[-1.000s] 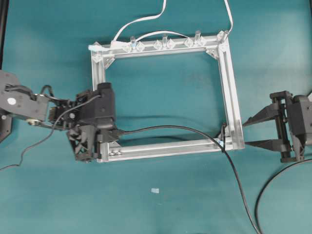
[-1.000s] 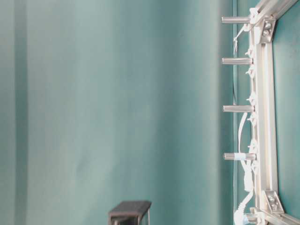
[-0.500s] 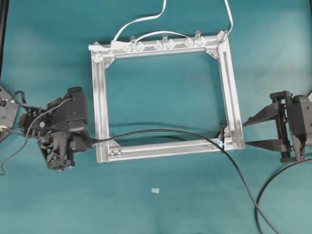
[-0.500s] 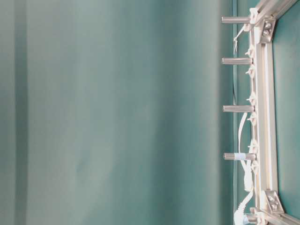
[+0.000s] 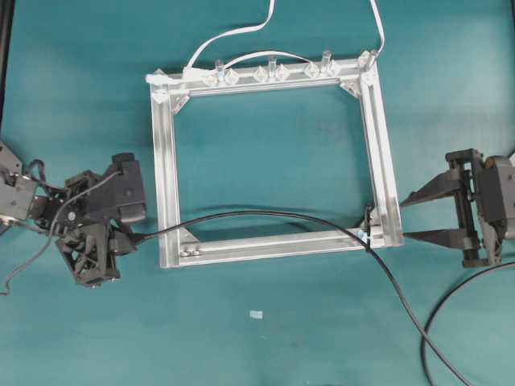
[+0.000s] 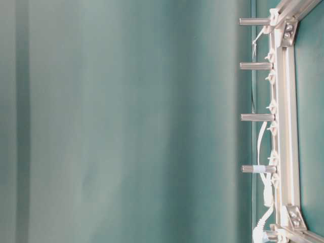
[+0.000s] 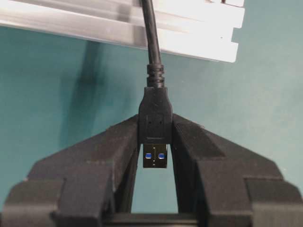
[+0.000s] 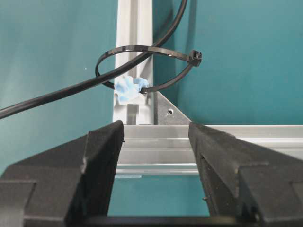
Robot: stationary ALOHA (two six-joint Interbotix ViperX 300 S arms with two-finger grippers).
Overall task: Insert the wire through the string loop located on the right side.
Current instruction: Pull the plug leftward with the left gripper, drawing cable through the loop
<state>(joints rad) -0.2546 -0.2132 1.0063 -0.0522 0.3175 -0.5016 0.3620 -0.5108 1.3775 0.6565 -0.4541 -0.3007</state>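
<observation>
My left gripper (image 5: 129, 239) sits left of the aluminium frame (image 5: 378, 145), shut on the black plug (image 7: 155, 120) of the wire (image 5: 265, 214). The plug's metal tip (image 7: 155, 157) points back between the fingers. From the plug the wire crosses the frame's bottom-left corner and arcs right. It runs through the string loop (image 8: 142, 48), a black ring with a pale blue bit (image 8: 128, 87) at its base, at the frame's bottom-right corner (image 5: 368, 227). From there it trails off to the lower right. My right gripper (image 5: 406, 219) stands open and empty just right of that corner, facing the loop.
A flat white cable (image 5: 241, 32) and clear clips (image 5: 269, 72) line the frame's far bar. Short metal posts (image 6: 255, 66) stick up from that bar. A small pale scrap (image 5: 256, 314) lies on the teal cloth in front of the frame.
My left gripper has moved left, away from the frame's bottom-left corner, drawing the plug and wire with it. The right gripper has stayed still.
</observation>
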